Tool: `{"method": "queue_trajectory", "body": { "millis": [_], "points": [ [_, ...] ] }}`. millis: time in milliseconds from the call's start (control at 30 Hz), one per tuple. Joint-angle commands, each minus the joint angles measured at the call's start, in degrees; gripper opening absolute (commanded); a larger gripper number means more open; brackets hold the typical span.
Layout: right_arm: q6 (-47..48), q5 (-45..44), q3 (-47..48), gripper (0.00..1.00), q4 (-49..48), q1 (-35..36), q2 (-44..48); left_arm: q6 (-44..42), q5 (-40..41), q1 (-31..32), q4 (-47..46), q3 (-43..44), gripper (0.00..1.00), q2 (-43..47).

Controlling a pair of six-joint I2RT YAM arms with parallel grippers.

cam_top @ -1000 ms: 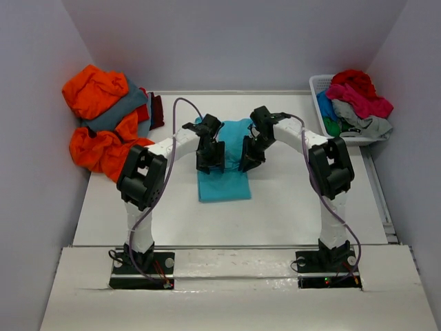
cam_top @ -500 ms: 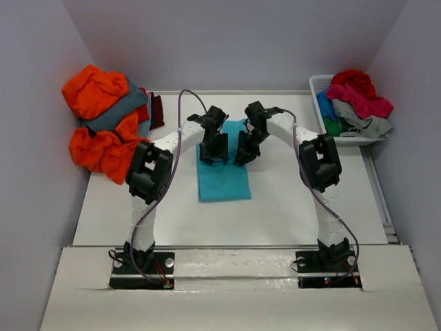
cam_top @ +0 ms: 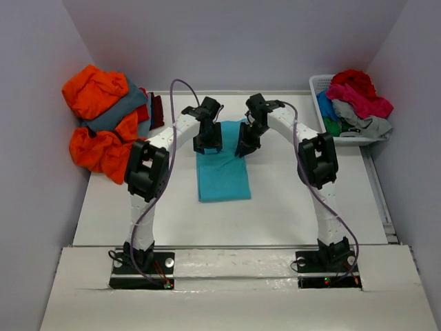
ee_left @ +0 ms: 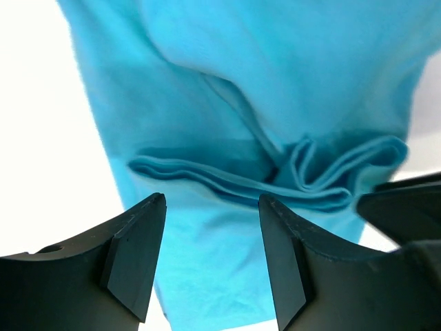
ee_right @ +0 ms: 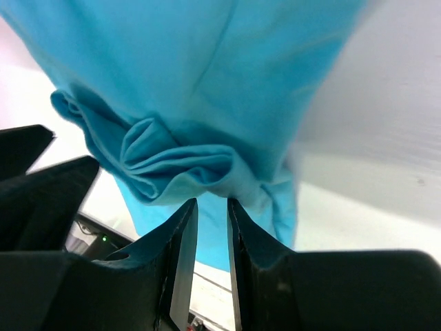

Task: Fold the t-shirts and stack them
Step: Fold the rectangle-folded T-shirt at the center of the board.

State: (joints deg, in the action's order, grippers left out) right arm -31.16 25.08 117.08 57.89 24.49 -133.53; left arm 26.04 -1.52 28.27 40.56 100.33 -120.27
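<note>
A turquoise t-shirt (cam_top: pixel 224 179) lies folded into a long rectangle at the middle of the table. Both grippers hover over its far end. My left gripper (cam_top: pixel 207 146) is on the left side, and its jaws stand wide apart above the cloth (ee_left: pixel 275 69) with nothing between them (ee_left: pixel 212 200). A layered fold (ee_left: pixel 227 181) crosses the shirt just beyond its tips. My right gripper (cam_top: pixel 242 148) is on the right side. Its jaws are close together (ee_right: pixel 212 201), with a bunched fold (ee_right: pixel 179 162) of the shirt just beyond their tips.
A heap of orange and slate grey t-shirts (cam_top: pixel 103 124) sits at the far left, with a maroon one (cam_top: pixel 157 110) behind it. A white slatted basket (cam_top: pixel 318 96) at the far right holds red, pink, light grey and green shirts (cam_top: pixel 355 96). Walls close in three sides.
Both grippers have moved from the middle of the turquoise shirt toward its far end. The near edge of the shirt has stayed in place.
</note>
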Motion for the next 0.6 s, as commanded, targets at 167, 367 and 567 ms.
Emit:
{"method": "queue_trajectory", "body": {
  "millis": [167, 367, 567],
  "points": [
    [-0.31, -2.14, 1.58, 0.30, 0.82, -2.43, -0.07, 0.32, 4.69, -1.73, 1.46, 1.98, 0.68, 2.14],
    [-0.40, -1.00, -0.18, 0.30, 0.56, -2.43, 3.72, -0.90, 1.87, -1.73, 1.19, -1.80, 0.68, 6.01],
    [-0.83, 1.72, -0.71, 0.30, 0.73, -2.43, 6.88, -0.99, -5.93, -1.73, -0.39, -6.64, 0.68, 10.05]
  ]
}}
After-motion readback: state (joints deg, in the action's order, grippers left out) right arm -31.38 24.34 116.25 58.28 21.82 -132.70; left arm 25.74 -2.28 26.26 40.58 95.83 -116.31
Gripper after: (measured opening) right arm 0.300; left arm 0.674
